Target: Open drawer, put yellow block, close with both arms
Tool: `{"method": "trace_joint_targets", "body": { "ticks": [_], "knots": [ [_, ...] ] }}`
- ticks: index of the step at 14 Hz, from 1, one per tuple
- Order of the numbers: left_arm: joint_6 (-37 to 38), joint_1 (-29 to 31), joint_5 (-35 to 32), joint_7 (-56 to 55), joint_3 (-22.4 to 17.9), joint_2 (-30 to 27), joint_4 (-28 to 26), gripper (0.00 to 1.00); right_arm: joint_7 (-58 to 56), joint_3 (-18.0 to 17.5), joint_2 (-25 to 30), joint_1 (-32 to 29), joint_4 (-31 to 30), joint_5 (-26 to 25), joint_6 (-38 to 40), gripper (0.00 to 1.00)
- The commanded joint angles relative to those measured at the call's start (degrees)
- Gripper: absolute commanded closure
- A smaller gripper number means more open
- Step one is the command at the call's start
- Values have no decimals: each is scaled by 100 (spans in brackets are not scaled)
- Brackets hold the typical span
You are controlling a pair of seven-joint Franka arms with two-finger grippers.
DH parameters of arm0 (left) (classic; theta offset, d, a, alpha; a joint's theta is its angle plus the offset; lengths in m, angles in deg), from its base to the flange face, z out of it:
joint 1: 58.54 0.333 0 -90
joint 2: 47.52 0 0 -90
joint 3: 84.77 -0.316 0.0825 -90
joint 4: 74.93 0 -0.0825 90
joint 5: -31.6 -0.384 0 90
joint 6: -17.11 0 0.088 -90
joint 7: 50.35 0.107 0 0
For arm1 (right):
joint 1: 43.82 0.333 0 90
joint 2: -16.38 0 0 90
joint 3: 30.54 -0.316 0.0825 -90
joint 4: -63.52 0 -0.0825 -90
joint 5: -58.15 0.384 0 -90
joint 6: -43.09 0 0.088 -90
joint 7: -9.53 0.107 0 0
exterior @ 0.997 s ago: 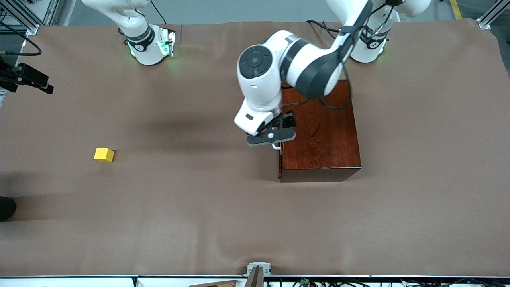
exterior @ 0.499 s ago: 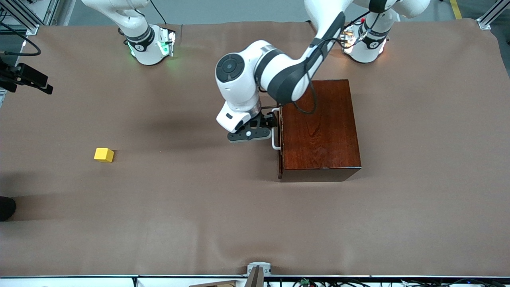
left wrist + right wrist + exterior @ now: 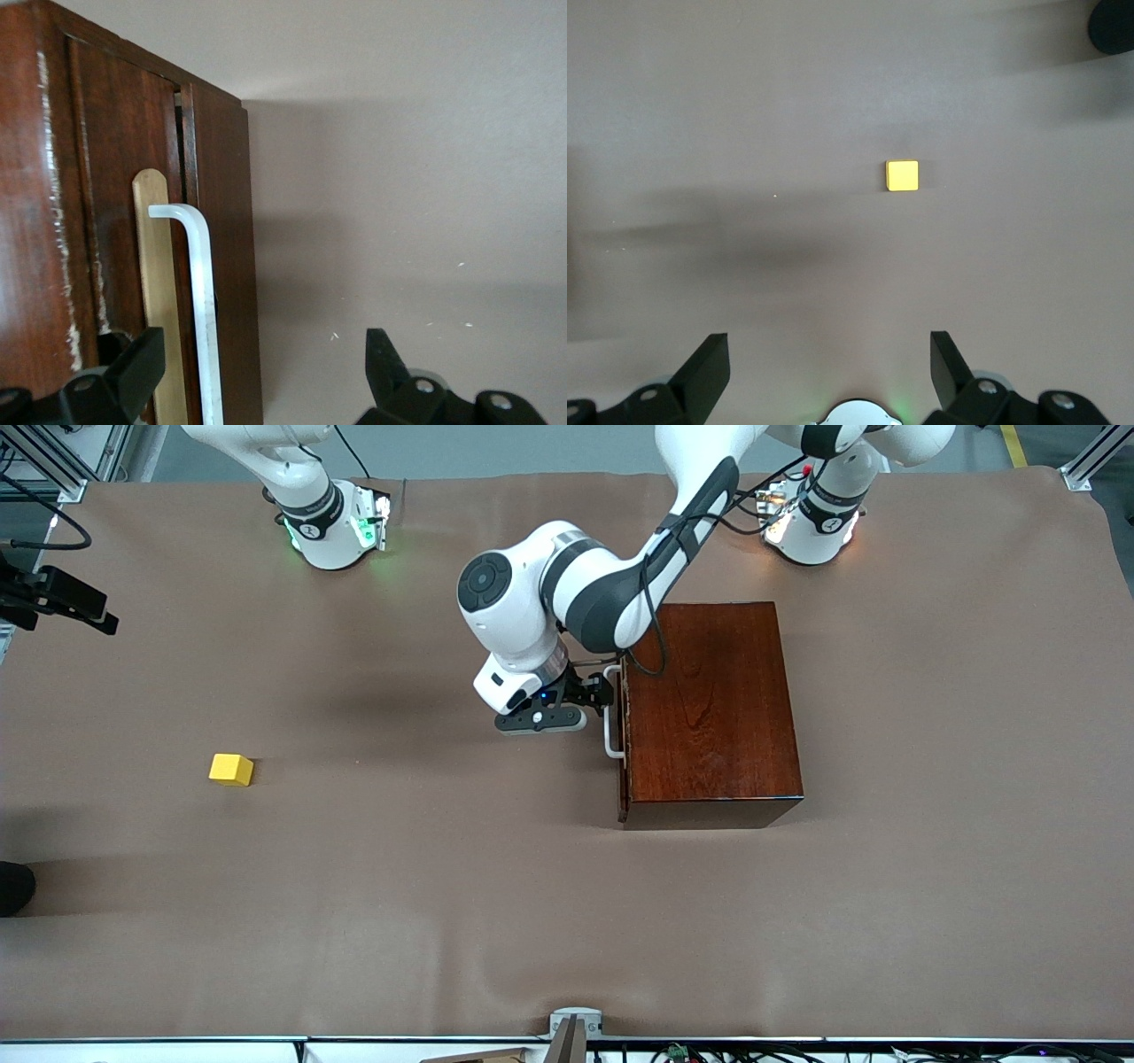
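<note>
Left tool [image 3: 257, 372] low, fingers spread; right tool [image 3: 828, 367] raised, fingers apart.

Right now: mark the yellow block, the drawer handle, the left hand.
yellow block [image 3: 231, 769]: front view, top face.
drawer handle [image 3: 200, 292]: left wrist view, white bar's middle.
left hand [image 3: 257, 372]: left wrist view, gap between open fingertips.

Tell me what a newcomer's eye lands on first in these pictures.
The left arm's big white elbow, reaching from its base to the mahogany box in mid-table; the left gripper is open, its fingers either side of the drawer's white handle, the drawer all but shut. Next, the yellow block alone on the brown table toward the right arm's end, nearer the front camera than the handle. The right gripper hangs open above it, waiting.
</note>
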Motion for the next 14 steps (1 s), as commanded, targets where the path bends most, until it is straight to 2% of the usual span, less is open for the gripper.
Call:
{"method": "trace_joint_targets", "body": {
  "ticks": [1, 9, 14],
  "knots": [
    [152, -108, -261, 199, -72, 240, 166, 0, -23, -29, 11, -58, 15, 83, 13, 0],
    [459, -108, -200, 138, -45, 345, 140, 0, -6, -38, 11, -32, 15, 75, 31, 0],
    [398, -108, -174, -328, -45, 495, 131, 0, -6, -38, 11, -23, 15, 83, 22, 0]
  ]
}}
